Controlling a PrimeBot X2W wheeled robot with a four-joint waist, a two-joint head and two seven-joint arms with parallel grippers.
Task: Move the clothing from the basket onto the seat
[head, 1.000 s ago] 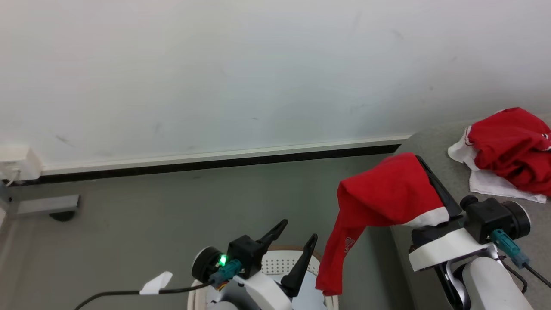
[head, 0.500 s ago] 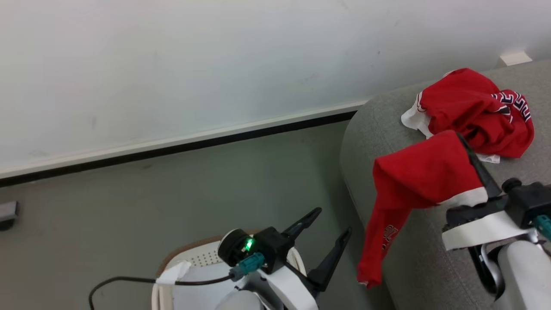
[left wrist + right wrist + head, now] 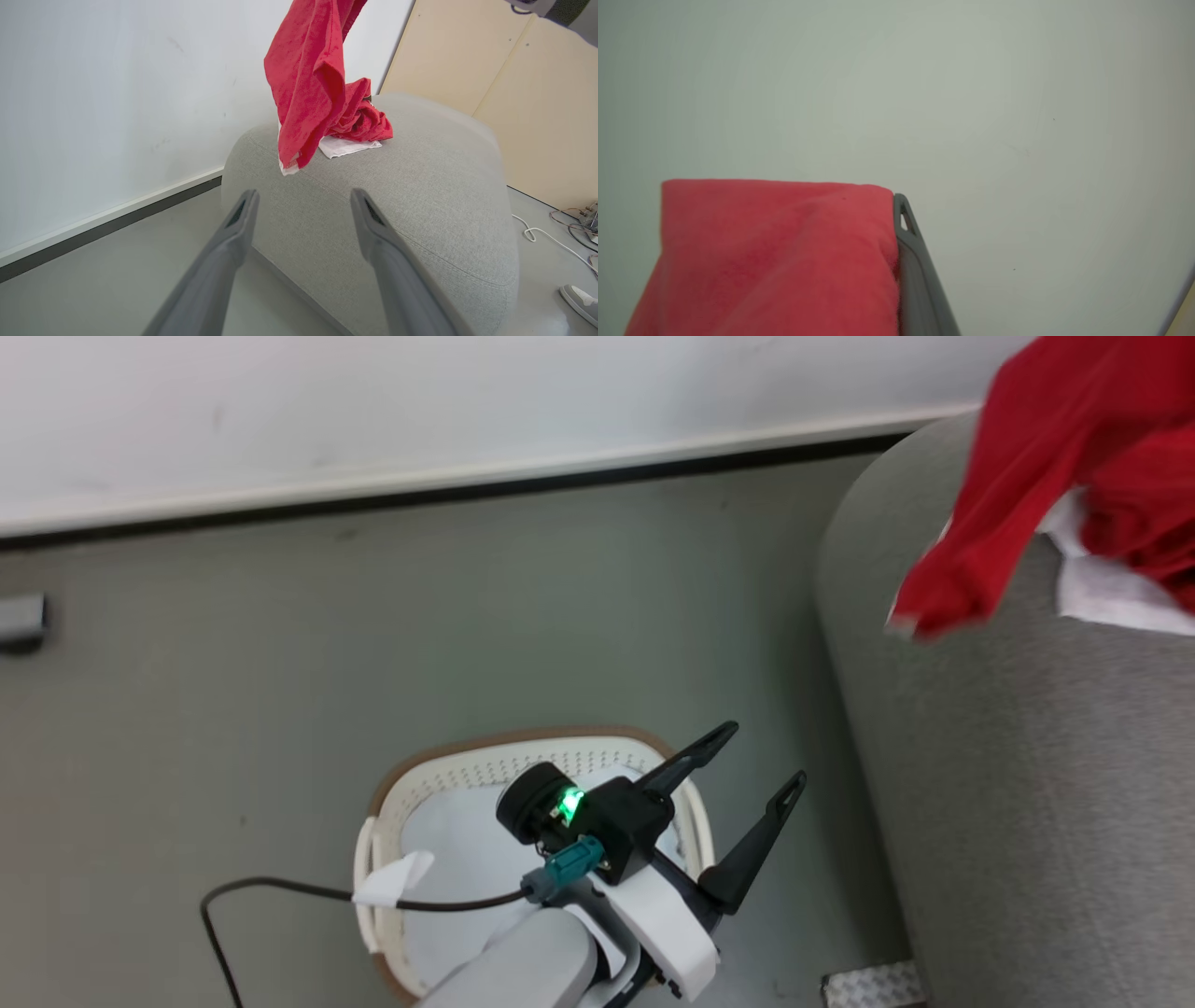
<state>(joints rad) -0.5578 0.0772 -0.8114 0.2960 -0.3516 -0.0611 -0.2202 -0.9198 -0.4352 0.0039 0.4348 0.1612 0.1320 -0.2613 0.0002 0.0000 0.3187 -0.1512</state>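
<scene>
My right gripper (image 3: pixel 896 207) is shut on a red garment (image 3: pixel 775 256) that drapes over one finger; the other dark finger (image 3: pixel 910 252) shows beside it, against a pale wall. That red garment (image 3: pixel 1008 495) hangs above the rounded edge of the grey seat (image 3: pixel 1027 784), its lower tip just over the fabric. More red clothing with white trim (image 3: pixel 364 126) lies bunched on the seat (image 3: pixel 420 186). The cream basket (image 3: pixel 392 784) with its brown rim stands on the floor left of the seat. My left gripper (image 3: pixel 758 758) hovers open over the basket's right rim, holding nothing.
A pale pad (image 3: pixel 457 859) lines the basket's bottom. A black cable (image 3: pixel 280 891) trails from my left wrist. Beige panels (image 3: pixel 514 93) stand behind the seat, with cables (image 3: pixel 560 233) and a shoe (image 3: pixel 579 301) on the floor to its right. A metal plate (image 3: pixel 868 985) sits at the seat's base.
The head view has swung and tilted down, showing more of the basket. My right gripper has carried the red garment higher and over the seat. The left gripper stays open.
</scene>
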